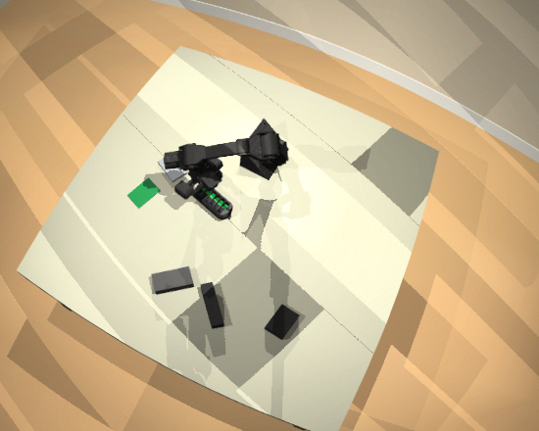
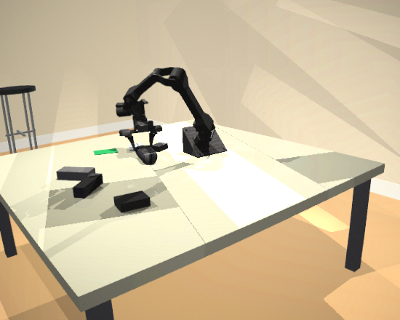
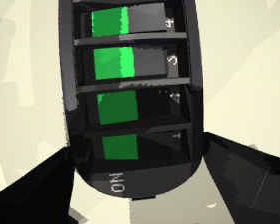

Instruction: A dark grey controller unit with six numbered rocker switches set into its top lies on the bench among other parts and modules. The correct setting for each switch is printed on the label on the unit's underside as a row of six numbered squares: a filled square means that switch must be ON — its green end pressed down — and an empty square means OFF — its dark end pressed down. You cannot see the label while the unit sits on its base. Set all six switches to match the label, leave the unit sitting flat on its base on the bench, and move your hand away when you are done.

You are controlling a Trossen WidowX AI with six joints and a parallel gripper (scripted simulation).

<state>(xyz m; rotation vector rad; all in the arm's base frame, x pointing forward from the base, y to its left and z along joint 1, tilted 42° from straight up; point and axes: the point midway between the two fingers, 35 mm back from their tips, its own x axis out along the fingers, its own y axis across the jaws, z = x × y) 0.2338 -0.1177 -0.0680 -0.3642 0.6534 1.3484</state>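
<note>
The dark grey controller unit (image 1: 225, 212) (image 2: 149, 156) (image 3: 146, 182) sits with its switches facing up. The wrist view shows switches 1 to 4, with the ON mark at the near end. Each has a green half on the left and a dark half on the right. Switches 3 and 4 look brightly lit, and 1 and 2 are in shade; which ends are pressed is hard to tell. The underside label is hidden. My gripper (image 1: 196, 188) (image 2: 143, 147) (image 3: 138, 148) is around the unit's end near switch 1, partly closed, with a fingertip against each long side.
A green card (image 1: 141, 195) (image 2: 105, 151) and a pale grey plate (image 1: 173, 171) lie beyond the unit. A small dark block (image 2: 160, 147) is near the arm's base. A black block (image 1: 172, 280) (image 2: 75, 171), a long black block (image 1: 213, 306) and a short black block (image 1: 282, 321) (image 2: 132, 201) lie farther off.
</note>
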